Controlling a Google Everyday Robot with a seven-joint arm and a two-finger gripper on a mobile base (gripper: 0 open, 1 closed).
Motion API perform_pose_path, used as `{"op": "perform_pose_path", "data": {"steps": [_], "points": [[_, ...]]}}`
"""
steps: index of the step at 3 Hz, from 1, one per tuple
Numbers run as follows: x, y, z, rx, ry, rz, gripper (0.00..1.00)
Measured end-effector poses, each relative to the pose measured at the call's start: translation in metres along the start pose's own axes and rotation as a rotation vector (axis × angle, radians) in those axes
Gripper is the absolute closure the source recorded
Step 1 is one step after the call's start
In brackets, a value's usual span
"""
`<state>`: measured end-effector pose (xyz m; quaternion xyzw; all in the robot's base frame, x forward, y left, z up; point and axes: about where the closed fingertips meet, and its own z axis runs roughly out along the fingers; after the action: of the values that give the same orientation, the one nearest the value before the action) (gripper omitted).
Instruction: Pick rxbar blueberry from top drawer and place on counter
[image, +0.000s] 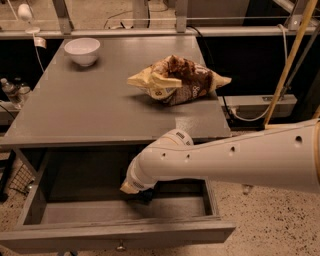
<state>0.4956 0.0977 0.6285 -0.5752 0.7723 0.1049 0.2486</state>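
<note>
The top drawer (120, 234) stands pulled open below the counter (100, 110), its small knob at the bottom edge of the view. My white arm reaches in from the right, and my gripper (140, 195) is down inside the drawer, near the middle of its floor. The wrist covers most of it, and only a dark shape shows under its tip. I cannot make out the rxbar blueberry; it is hidden by the gripper or lost in the drawer's shadow.
A yellow-and-brown chip bag (175, 81) lies on the counter's right half. A white bowl (82, 51) stands at the back left. The drawer's side walls and the counter's front edge close in around the wrist. Cables and a yellow pole stand at the right.
</note>
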Motion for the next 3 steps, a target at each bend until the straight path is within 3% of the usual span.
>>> {"op": "perform_pose_path", "data": {"steps": [1,3], "points": [[0.006,0.001,-0.015,0.018,0.036,-0.003,1.0],[0.032,0.006,-0.067,0.11,0.125,0.038,1.0]]}}
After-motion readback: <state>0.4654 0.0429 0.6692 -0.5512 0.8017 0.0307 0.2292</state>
